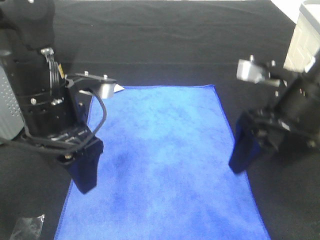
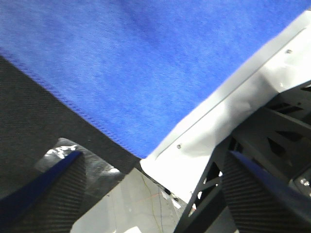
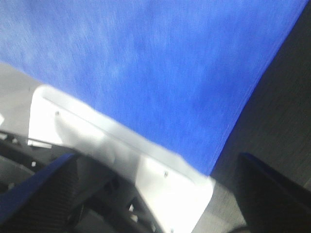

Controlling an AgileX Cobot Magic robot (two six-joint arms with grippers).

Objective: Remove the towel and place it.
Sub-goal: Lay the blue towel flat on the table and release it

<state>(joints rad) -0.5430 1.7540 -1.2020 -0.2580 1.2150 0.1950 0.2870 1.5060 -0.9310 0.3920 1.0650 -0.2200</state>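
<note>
The towel, bright royal blue, lies spread flat on the black table cloth, with a small white tag at its far left corner. My left gripper hangs over the towel's left edge, open, nothing between its fingers. Open and empty too, my right gripper hovers at the right edge. In the left wrist view the towel fills the area beyond the spread fingers of the left gripper. The right wrist view shows the towel beyond the right gripper.
A white slatted container stands at the far right. A crumpled piece of clear plastic lies on the black cloth near the front left corner. The table's white front edge shows in both wrist views.
</note>
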